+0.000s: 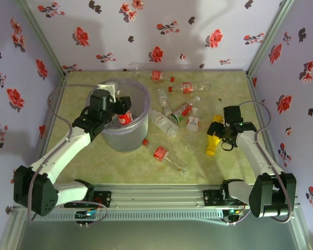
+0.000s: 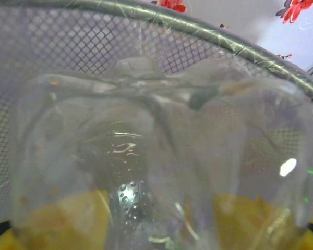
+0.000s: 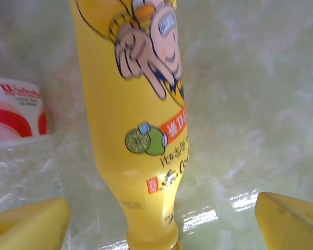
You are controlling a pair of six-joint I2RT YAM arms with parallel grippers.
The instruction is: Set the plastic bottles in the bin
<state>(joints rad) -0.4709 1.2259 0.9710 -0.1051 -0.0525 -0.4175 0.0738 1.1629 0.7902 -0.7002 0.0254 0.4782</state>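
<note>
- Judged from how things lie, the job is barely begun — most of the plastic bottles [image 1: 164, 123] lie on the table between the two grippers, outside the bin [image 1: 141, 94].
- Right gripper [image 3: 161, 221]: its fingers [image 3: 31, 224] stand wide on either side of the yellow bottle [image 3: 130, 120], neither touching it. A red-labelled bottle [image 3: 15, 112] lies just beside the left finger.
- Left gripper [image 1: 116, 113]: a clear bottle [image 2: 156, 156] sits between its fingers, inside the bin's rim. Whether it is clamped or loose, I cannot tell.

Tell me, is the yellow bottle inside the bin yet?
No, the yellow bottle lies on the table, well off to the right of the bin.
</note>
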